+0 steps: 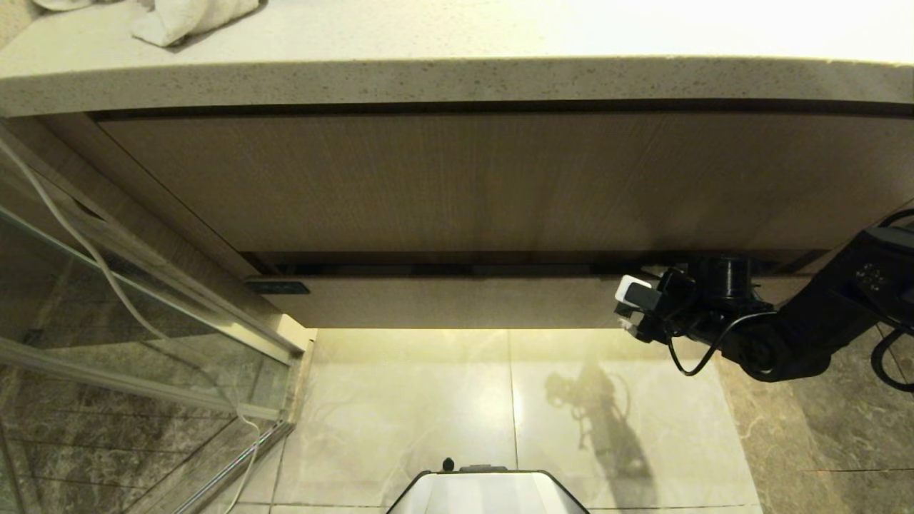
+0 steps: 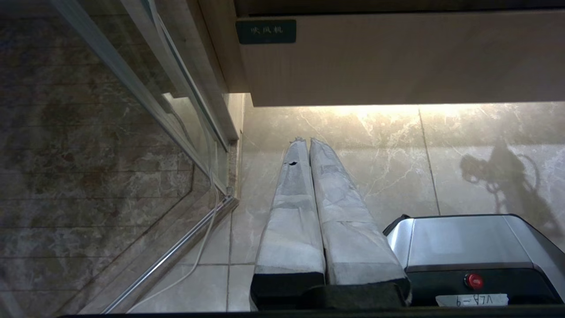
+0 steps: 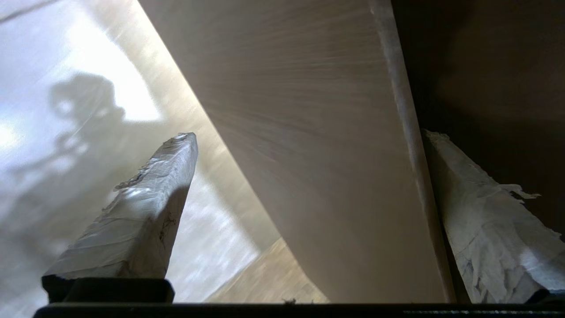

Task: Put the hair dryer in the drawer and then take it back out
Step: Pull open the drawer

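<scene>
The drawer [image 1: 443,303] shows as a narrow wood-grain front under the taller panel, with a dark gap along its top edge. My right gripper [image 1: 628,308] is at the right part of that front and stands open. In the right wrist view the drawer front [image 3: 318,154] fills the space between the jaws of the right gripper [image 3: 309,136]: one taped finger [image 3: 145,207] is on the floor side, the other finger [image 3: 481,221] is in the dark gap. The hair dryer is out of view. My left gripper [image 2: 307,140] hangs shut over the floor tiles, holding nothing.
A stone counter [image 1: 457,78] carries a white towel [image 1: 186,21]. The tall wood panel [image 1: 464,185] sits above the drawer. A glass door [image 1: 107,335] with a white cord [image 1: 78,239] stands at the left. My base [image 1: 485,492] is near the front. A dark label [image 2: 265,31] marks the drawer's left end.
</scene>
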Robot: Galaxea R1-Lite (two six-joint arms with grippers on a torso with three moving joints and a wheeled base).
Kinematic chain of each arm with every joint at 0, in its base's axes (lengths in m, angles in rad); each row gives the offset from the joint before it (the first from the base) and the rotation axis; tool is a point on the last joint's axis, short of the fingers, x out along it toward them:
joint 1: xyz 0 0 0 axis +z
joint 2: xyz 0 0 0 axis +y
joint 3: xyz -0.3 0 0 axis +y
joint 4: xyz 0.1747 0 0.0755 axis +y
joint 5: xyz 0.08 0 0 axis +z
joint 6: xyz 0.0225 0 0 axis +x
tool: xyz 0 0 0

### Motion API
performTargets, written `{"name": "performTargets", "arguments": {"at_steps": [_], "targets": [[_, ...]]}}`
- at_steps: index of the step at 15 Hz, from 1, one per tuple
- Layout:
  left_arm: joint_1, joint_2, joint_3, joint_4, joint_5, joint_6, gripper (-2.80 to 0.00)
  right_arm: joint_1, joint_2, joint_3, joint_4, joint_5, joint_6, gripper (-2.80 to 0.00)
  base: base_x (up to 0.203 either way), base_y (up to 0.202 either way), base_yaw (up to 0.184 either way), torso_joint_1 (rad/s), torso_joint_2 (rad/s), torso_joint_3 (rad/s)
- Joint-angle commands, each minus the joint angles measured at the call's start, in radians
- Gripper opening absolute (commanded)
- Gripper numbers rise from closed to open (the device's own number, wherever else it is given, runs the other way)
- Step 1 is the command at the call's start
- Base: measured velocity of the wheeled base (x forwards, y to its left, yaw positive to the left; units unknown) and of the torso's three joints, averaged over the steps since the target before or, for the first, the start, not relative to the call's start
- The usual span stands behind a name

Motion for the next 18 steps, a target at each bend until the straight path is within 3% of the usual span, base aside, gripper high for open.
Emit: {"name": "performTargets", "arguments": {"at_steps": [1,3,8,14,18], "targets": [[0.0,0.0,0.0,0.0,0.0,0.0,-2.8,0.004,-0.011,0.003,-0.013,0.006,-0.009,0.0,0.0,0.0,0.0,0.0,0.0,0.0],[0.0,0.0,0.0,0.0,0.0,0.0,-2.8,0.004,-0.017,0.011,-0.001,0.005,-0.009,0.0,0.0,0.0,0.0,0.0,0.0,0.0],[0.0,-0.002,0.0,0.0,0.0,0.0,-2.8,-0.007,-0.113,0.018,0.269,0.007,0.009,0.0,0.0,0.0,0.0,0.0,0.0,0.0],[0.0,-0.002,0.0,0.0,0.0,0.0,-2.8,-0.104,-0.277,0.069,0.827,0.015,0.032,0.0,0.0,0.0,0.0,0.0,0.0,0.0],[0.0,-0.002,0.0,0.0,0.0,0.0,-2.8,-0.162,-0.364,0.075,1.232,0.018,0.197,0.0,0.0,0.0,0.0,0.0,0.0,0.0]]}}
